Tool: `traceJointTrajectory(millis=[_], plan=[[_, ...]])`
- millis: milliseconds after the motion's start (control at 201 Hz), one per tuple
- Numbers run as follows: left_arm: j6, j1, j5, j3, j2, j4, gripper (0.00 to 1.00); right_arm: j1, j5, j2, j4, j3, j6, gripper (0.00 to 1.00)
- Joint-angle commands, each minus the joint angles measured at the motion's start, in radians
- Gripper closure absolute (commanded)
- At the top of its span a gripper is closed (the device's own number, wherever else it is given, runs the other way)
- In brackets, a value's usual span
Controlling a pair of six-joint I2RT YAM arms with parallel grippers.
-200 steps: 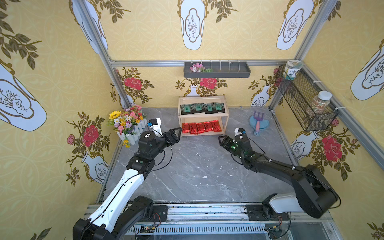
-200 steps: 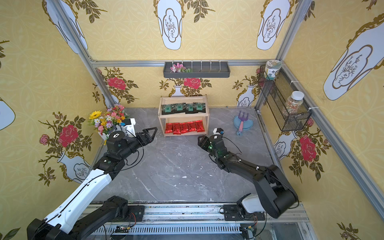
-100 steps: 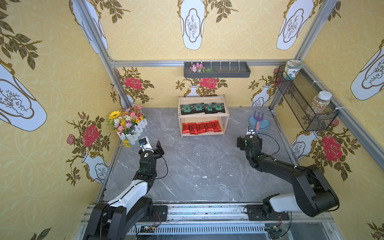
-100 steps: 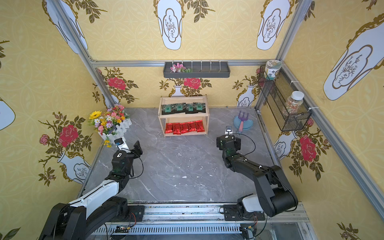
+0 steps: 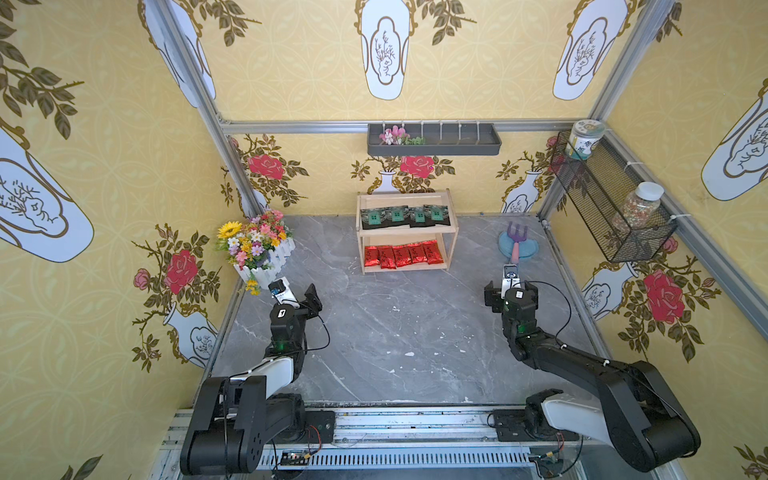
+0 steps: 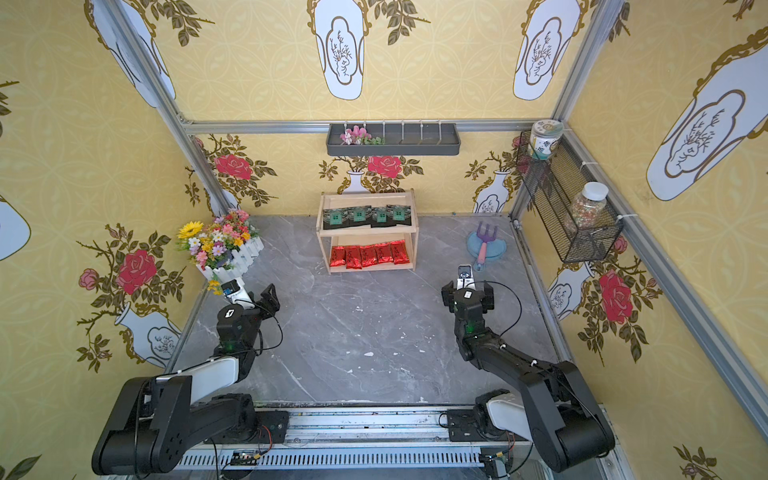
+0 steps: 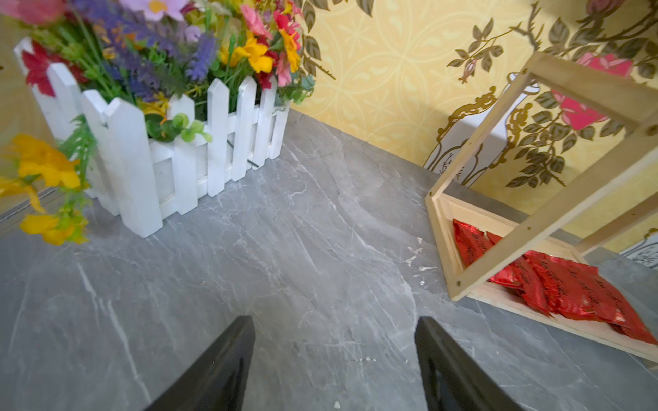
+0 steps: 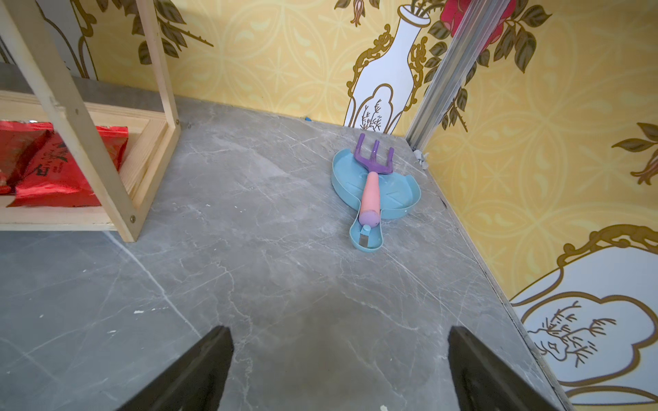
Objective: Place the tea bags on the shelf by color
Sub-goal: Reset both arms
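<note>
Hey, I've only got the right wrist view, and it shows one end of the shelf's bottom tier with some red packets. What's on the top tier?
Observer: Four black tea bags lie in a row on the top tier of the shelf.
Operator: How many red ones are underneath in total?
Observer: Five red tea bags, side by side along the bottom tier.

Four black tea bags (image 5: 395, 216), five red tea bags (image 5: 401, 254) — one shelf (image 5: 405, 230).
</note>
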State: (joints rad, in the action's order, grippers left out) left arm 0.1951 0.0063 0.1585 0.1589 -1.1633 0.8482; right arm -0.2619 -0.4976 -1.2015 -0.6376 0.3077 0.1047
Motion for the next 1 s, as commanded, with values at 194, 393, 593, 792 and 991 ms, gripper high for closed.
traceJointTrajectory(millis=[194, 393, 593, 792, 991], plan=[[-0.193, 0.018, -0.033, -0.011, -0.033, 0.093, 0.21, 0.012, 0.009, 0.05, -0.092, -0.048, -0.049, 0.03], [-0.141, 0.082, -0.073, -0.052, -0.151, 0.247, 0.17, 0.056, 0.057, 0.075, -0.075, -0.058, -0.078, 0.03], [-0.142, 0.078, -0.066, -0.046, -0.186, 0.278, 0.0, 0.149, 0.201, 0.19, 0.05, -0.025, -0.104, 0.03], [-0.139, 0.081, -0.072, -0.041, -0.198, 0.28, 0.0, 0.333, 0.472, 0.371, 0.201, 0.003, -0.224, 0.03], [-0.136, 0.094, -0.089, -0.036, -0.206, 0.28, 0.0, 0.365, 0.512, 0.344, 0.238, -0.026, -0.226, 0.02]])
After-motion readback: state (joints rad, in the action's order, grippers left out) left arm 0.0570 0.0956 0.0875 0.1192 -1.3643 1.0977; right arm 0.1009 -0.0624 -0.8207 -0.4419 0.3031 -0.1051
